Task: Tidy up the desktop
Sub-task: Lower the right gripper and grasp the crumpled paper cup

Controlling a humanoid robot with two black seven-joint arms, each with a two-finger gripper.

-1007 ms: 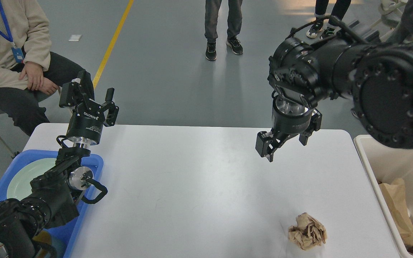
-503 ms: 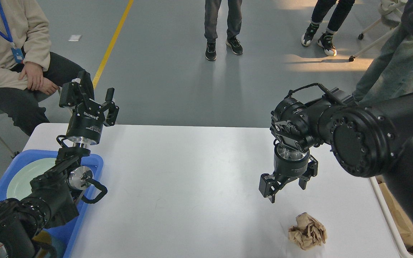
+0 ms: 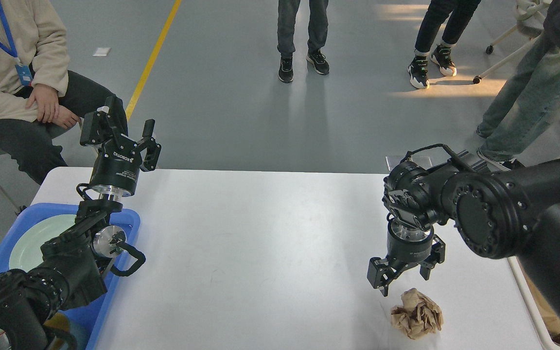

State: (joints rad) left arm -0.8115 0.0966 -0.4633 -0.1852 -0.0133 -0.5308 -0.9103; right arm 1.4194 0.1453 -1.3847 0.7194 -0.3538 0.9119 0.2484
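A: Start at the left. What's there?

B: A blue plastic tray (image 3: 125,217) with rounded corners, holding a smooth pale green plate (image 3: 29,243). It sits at the left edge of the desktop (image 3: 260,253), the big matte white slab with rounded corners that fills the middle of the view. Above the tray the left gripper (image 3: 129,127) points upward, black and blocky on a silver collar, its two fingers spread with nothing between them.

A: And further right?

B: Bare white surface, then the right gripper (image 3: 403,276), glossy black, pointing down with its fingers apart and empty. It hangs just above and left of a crumpled brown paper ball (image 3: 416,314), creased and lumpy, lying near the front right of the desktop.

A: Any change from a second ago?

B: The right arm has dropped and come nearer: its gripper was high over the far right part of the top, well apart from the paper. The left arm, tray and paper have not moved.
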